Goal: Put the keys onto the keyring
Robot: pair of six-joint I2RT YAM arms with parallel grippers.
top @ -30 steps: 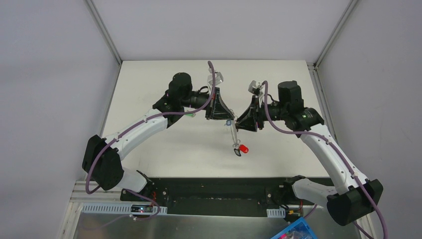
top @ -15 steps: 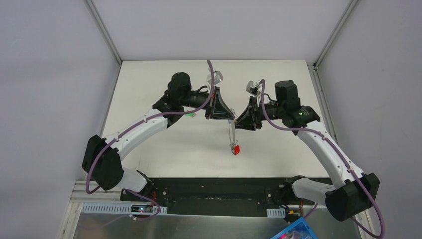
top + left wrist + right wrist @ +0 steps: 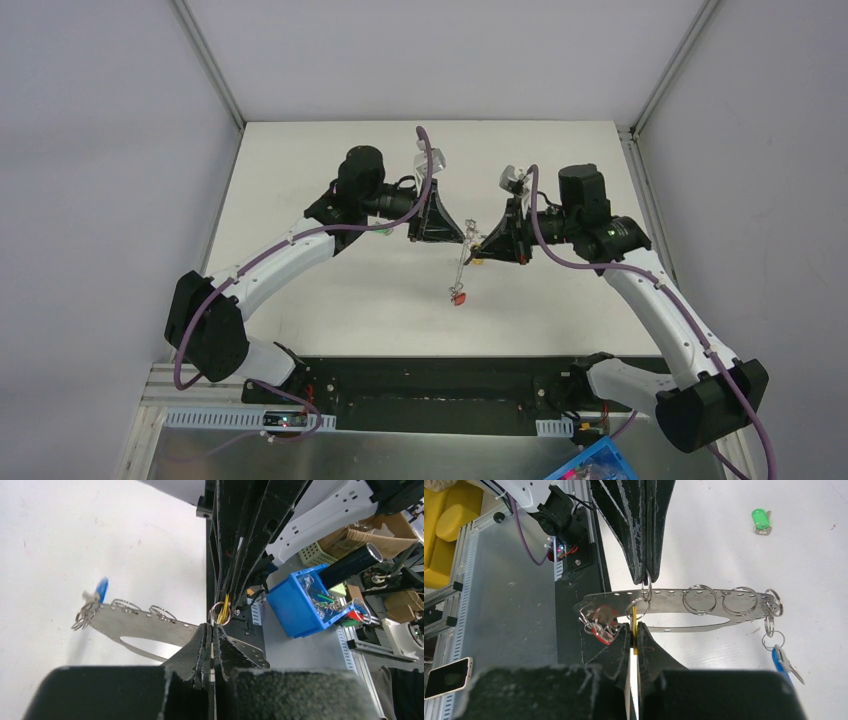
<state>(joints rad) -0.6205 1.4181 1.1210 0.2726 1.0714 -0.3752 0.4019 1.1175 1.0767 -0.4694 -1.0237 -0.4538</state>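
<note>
Red key hangs nearest, at the low end of the metal plate, which is suspended above the table. Right tool is closed on the yellow key, which sits at the keyring. Left tool is clamped on that keyring. Blue key hangs from the plate's other end. Green key lies on the table beyond.

We see a white table, its matte top marked by a few faint specks. A small key with a green plastic head lies flat on it, a little left of the middle.
</note>
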